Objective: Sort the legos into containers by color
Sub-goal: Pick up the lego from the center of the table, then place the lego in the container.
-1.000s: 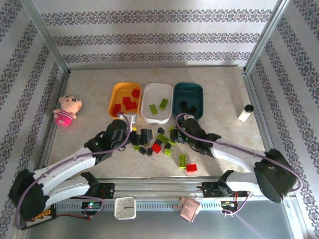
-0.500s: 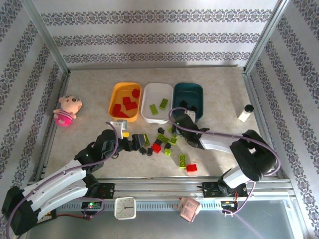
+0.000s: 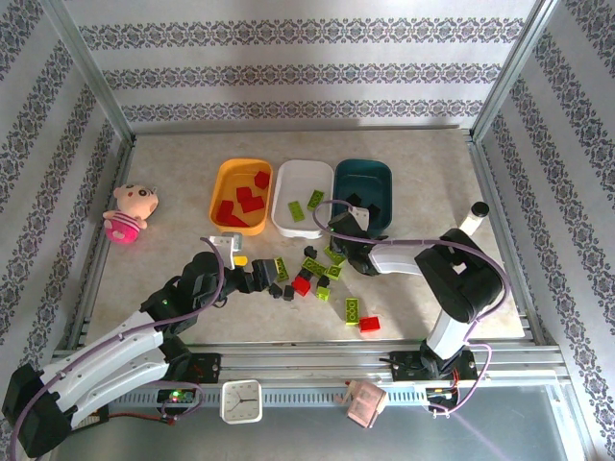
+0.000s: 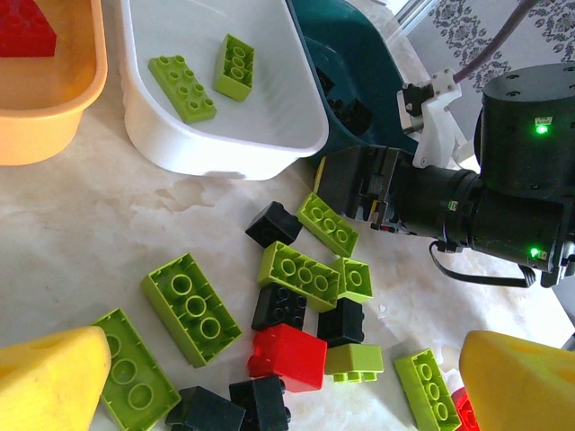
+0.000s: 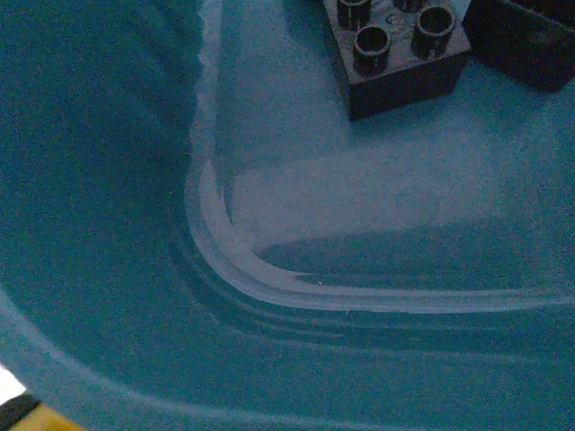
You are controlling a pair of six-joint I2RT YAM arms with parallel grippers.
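Observation:
Red, lime green and black legos (image 3: 306, 271) lie in a loose pile in front of three trays. The orange-yellow tray (image 3: 223, 187) holds red bricks, the white tray (image 3: 306, 178) two green ones (image 4: 182, 76), and the dark teal tray (image 3: 370, 178) black ones (image 5: 395, 49). My left gripper (image 3: 265, 279) hovers open over the pile's left side, a red brick (image 4: 287, 356) lying between its yellow fingertips (image 4: 54, 377). My right gripper (image 3: 346, 230) is at the teal tray's near rim, its camera looking into the tray (image 5: 108, 180). Its jaws are too dark to read.
A green brick (image 3: 353, 309) and a red brick (image 3: 369, 324) lie apart nearer the front edge. A pink plush doll (image 3: 130, 211) sits at the left, a small white bottle (image 3: 473, 219) at the right. Metal frame rails border the table.
My left gripper drew back a little to the left and toward the front edge. My right gripper came down at the teal tray's near rim, its arm folding in.

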